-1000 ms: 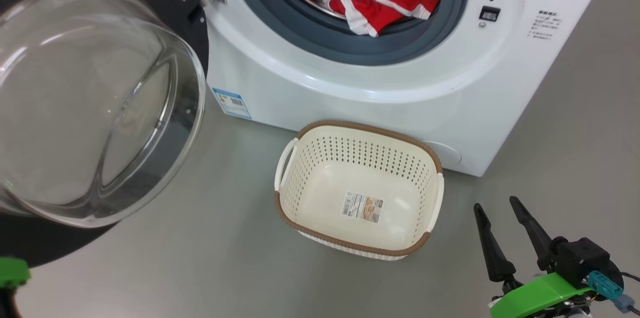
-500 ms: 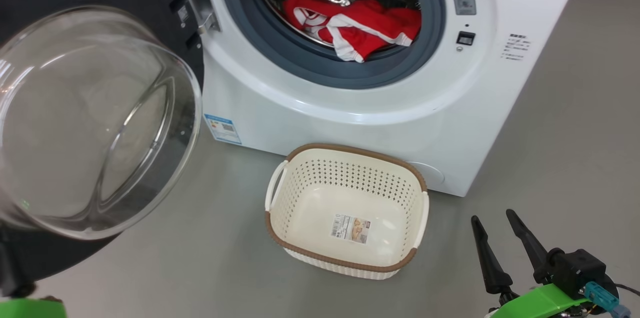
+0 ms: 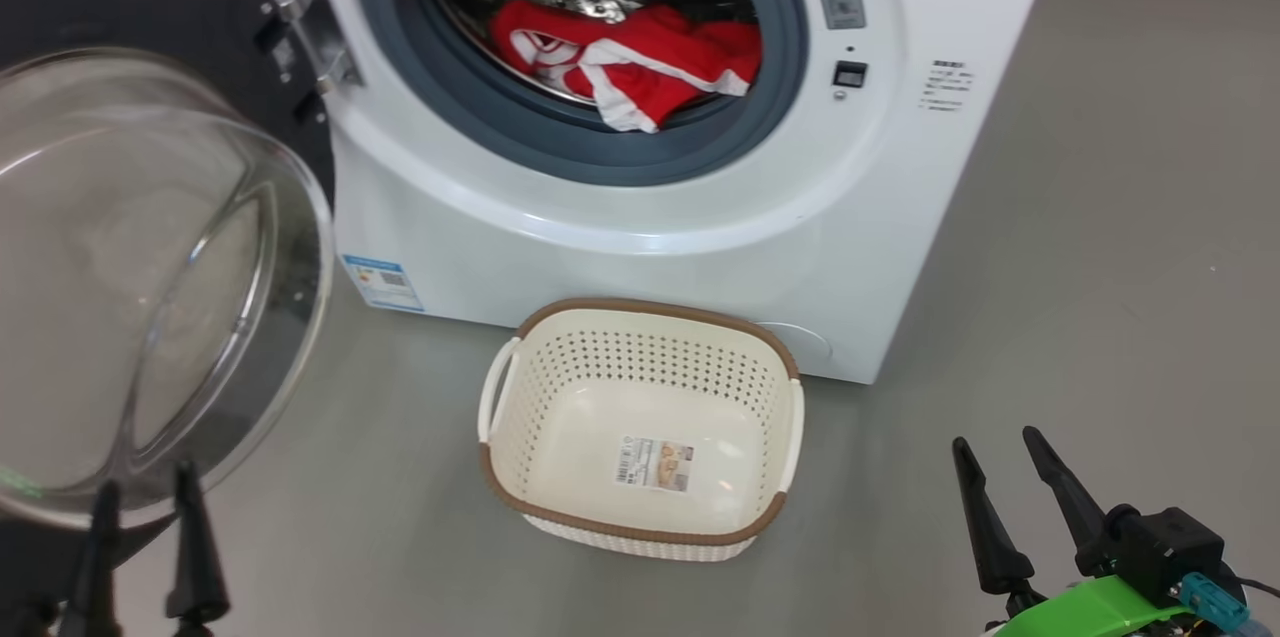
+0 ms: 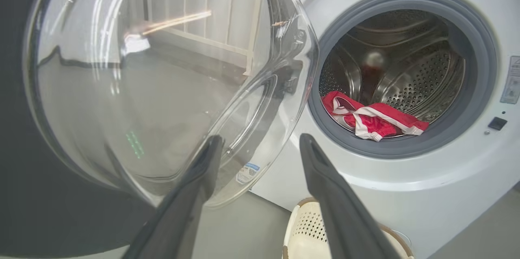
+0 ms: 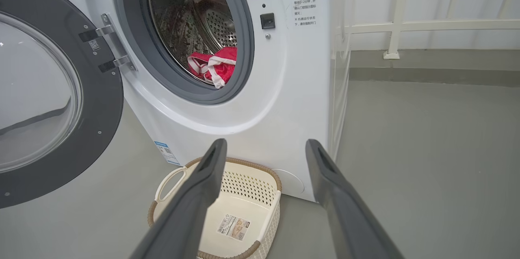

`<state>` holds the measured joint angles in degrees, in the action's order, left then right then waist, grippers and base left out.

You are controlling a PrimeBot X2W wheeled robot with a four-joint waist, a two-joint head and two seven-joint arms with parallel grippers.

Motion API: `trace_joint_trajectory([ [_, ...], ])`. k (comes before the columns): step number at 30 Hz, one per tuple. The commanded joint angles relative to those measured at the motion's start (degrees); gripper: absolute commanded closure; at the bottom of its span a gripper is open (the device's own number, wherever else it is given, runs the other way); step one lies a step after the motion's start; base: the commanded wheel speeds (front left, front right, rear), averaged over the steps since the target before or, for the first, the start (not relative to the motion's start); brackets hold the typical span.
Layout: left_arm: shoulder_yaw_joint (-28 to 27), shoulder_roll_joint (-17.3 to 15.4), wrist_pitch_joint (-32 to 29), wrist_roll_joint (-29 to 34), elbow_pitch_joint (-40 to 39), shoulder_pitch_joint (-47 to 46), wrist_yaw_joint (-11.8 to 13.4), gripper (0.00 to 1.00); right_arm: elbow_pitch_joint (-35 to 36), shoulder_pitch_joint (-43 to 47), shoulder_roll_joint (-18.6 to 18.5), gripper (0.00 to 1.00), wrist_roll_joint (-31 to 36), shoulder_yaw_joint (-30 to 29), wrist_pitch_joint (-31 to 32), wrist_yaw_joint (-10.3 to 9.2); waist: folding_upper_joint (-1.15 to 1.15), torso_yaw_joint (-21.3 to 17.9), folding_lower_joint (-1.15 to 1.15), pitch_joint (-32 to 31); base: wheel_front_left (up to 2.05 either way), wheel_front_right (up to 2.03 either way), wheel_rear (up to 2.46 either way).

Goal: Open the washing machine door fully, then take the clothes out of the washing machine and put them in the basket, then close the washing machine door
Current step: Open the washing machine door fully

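The washing machine [image 3: 620,247] stands with its door [image 3: 130,287] swung wide to the left, the glass bowl bulging toward me. Red clothes [image 3: 640,57] with white trim lie at the front of the steel drum, also seen as clothes [image 4: 373,120] and clothes [image 5: 217,66]. The cream basket [image 3: 655,302] sits on the floor before the machine, with nothing in it but a label sticker. My left gripper [image 3: 145,479] is open just below the door's glass, holding nothing; the left gripper [image 4: 261,139] points between door and drum. My right gripper [image 3: 995,439] is open, right of the basket, over bare floor.
Grey floor [image 3: 1100,267] stretches open to the right of the machine. A white railing [image 5: 406,27] runs along the wall behind it. The open door [image 5: 101,100] takes up the space left of the basket.
My left gripper has opened and its fingers have come into the head view at the lower left. The camera has turned, shifting the whole picture left. The right gripper stays open.
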<state>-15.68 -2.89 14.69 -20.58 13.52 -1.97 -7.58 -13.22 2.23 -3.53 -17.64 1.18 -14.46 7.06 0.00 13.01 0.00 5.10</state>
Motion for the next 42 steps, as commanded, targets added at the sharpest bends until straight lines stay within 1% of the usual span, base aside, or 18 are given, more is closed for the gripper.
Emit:
trace_joint_trajectory([
  [1, -0.9, -1.9, 0.3, -0.6, -1.9, 0.0, 0.1, 0.0, 1.5, -1.0, -0.3, 0.0, -0.4, 1.1, -0.5, 0.43, 0.0, -1.5, 0.0, 0.4, 0.0, 0.0, 0.0],
  [5, 2.2, -2.7, 0.3, -1.2, -3.2, 0.9, 0.1, 0.0, 1.7, -1.1, -0.2, 0.0, -0.3, 0.7, -0.5, 0.43, 0.0, -3.7, 0.0, 0.6, 0.0, 0.0, 0.0],
  [10, 4.8, -3.7, 0.3, -2.6, -4.2, 1.6, 0.1, 0.0, 1.7, -1.3, 0.0, 0.0, -0.3, 0.5, -0.5, 0.43, 0.0, -6.7, 0.0, 1.0, 0.0, 0.0, 0.0],
  [25, 9.8, -5.1, 0.3, -3.8, -6.0, 3.1, 0.1, 0.0, 2.0, -0.9, 0.2, 0.0, -0.6, -0.3, -0.5, 0.43, 0.0, -13.7, 0.0, 0.5, 0.0, 0.0, 0.0],
  [35, 11.8, -5.7, 0.3, -4.0, -5.7, 2.1, 0.1, 0.0, 2.4, -1.2, 0.3, 0.0, -0.6, -0.9, -0.5, 0.43, 0.0, -16.0, 0.0, 1.1, 0.0, 0.0, 0.0],
  [42, 12.5, -6.0, 0.3, -3.7, -5.8, 1.8, 0.1, 0.0, 2.3, -1.2, 0.4, 0.0, -0.5, -1.2, -0.5, 0.43, 0.0, -16.5, 0.0, 1.0, 0.0, 0.0, 0.0],
])
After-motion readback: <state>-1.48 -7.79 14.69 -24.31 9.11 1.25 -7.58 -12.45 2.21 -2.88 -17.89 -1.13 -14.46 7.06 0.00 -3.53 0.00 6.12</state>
